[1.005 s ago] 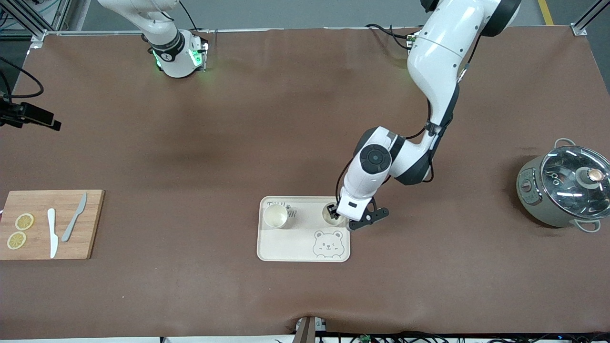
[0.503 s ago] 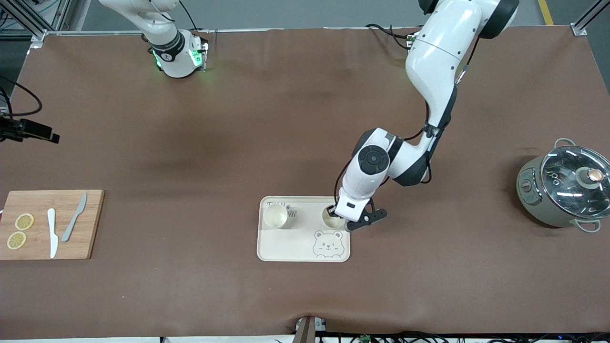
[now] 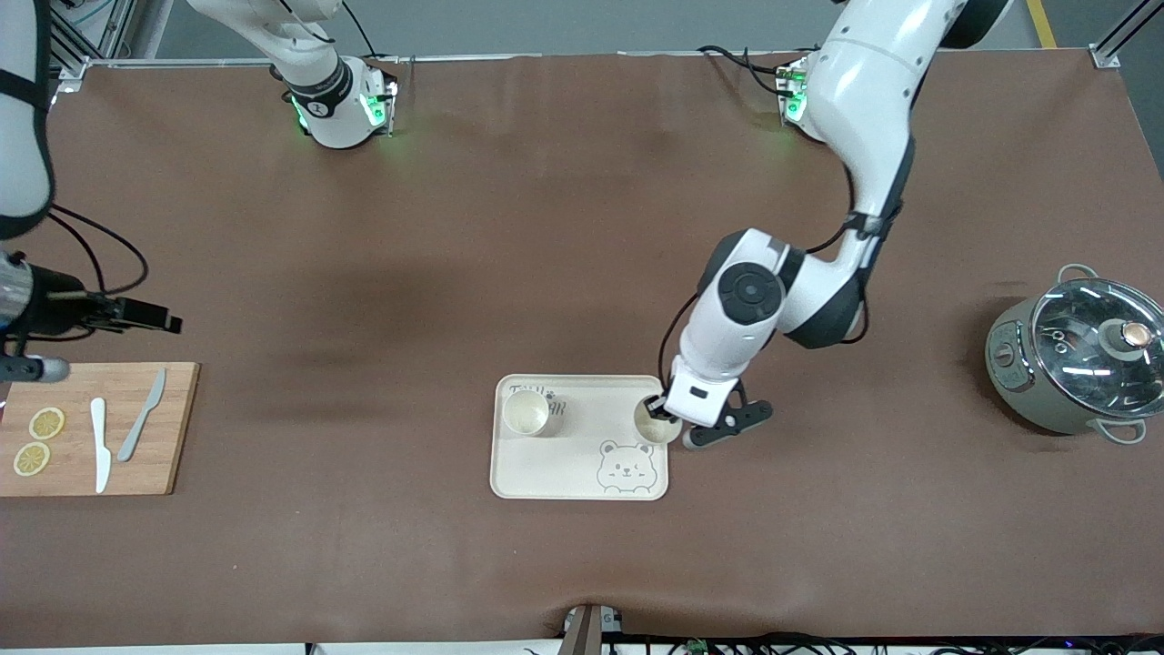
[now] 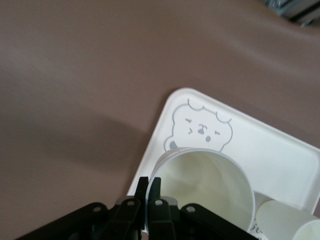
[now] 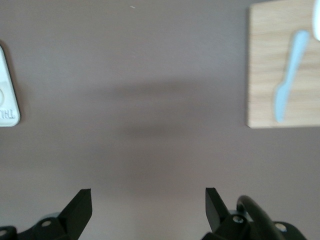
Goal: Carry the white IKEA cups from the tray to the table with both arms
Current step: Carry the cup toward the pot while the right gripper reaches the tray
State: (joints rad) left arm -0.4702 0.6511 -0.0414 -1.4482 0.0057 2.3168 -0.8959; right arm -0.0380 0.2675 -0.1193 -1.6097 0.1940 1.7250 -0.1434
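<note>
Since a second earlier, the left arm had gripped one small cream-white handleless cup [image 3: 657,428] and lifted it off the cream bear-printed tray [image 3: 579,480], near that tray's edge at the left arm's end. The right arm had also come into sight at the front view's margin, above the bamboo cutting board [image 3: 173,428].

The left gripper [image 3: 658,411] had its fingers [image 4: 156,200] pinched on the cup's rim, one inside and one outside the wall. The cup was plain, tapered and round-rimmed, empty, with a smooth pale interior. The second identical cream-white cup [image 3: 526,412] stood upright on the tray, in the corner farther from the front camera and toward the right arm's end, beside the printed lettering.

The left wrist view showed what the front view could not: the pinch on the thin rim, the held cup [image 4: 202,187] hanging over the tray's border with the bear face [image 4: 202,127] next to it, and the other cup [image 4: 287,220] at the picture's edge. The right wrist view showed the right gripper [image 5: 147,200] with its fingers spread wide and empty over bare brown table covering [image 5: 150,75], with a corner of the tray [image 5: 7,100] and the board with a white plastic knife [image 5: 287,95] in sight. Only the front view showed the grey-green pot with glass lid [image 3: 1078,364] and the two lemon slices [image 3: 38,441].
</note>
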